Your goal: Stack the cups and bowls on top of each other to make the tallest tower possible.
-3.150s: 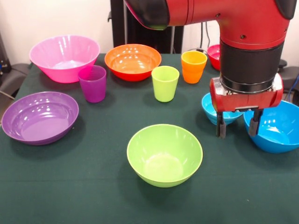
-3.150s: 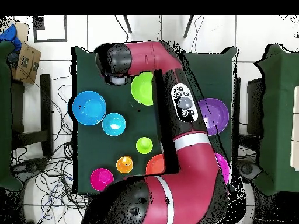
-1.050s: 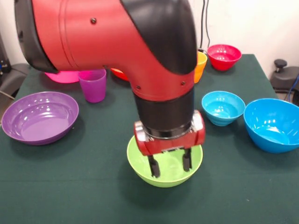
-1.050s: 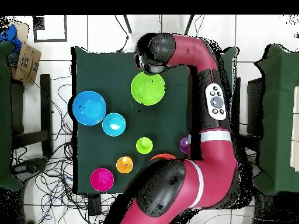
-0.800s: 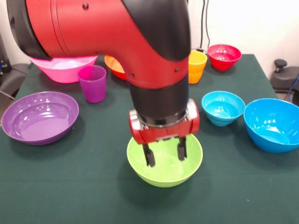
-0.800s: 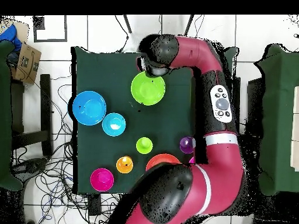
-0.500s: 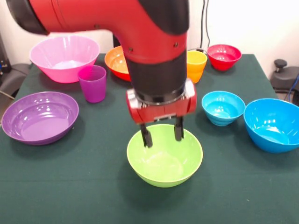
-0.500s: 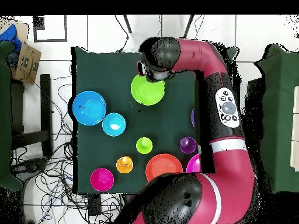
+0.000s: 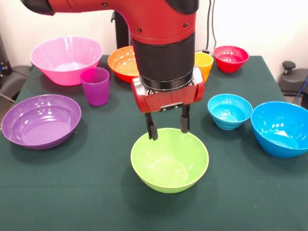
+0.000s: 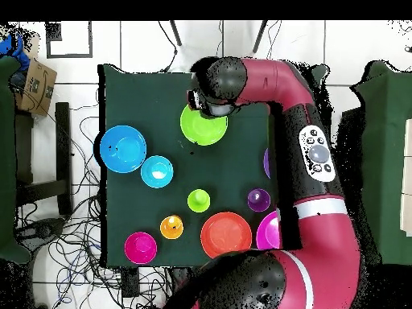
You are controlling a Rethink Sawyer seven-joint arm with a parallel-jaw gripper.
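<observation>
Open and empty, the gripper [image 9: 168, 126] hangs over the near side of the lime green bowl [image 9: 169, 160]. Six more bowls sit apart on the table: small light blue [image 9: 229, 110], big blue [image 9: 281, 128], red [image 9: 230, 58], orange [image 9: 123, 63], pink [image 9: 66, 59], purple [image 9: 40, 121]. Three cups show: purple [image 9: 95, 85], orange [image 9: 204, 63], lime green.

Bare table [image 9: 86, 192] flanks the green bowl [image 9: 169, 161] (purple bowl [image 9: 41, 120] well left).
</observation>
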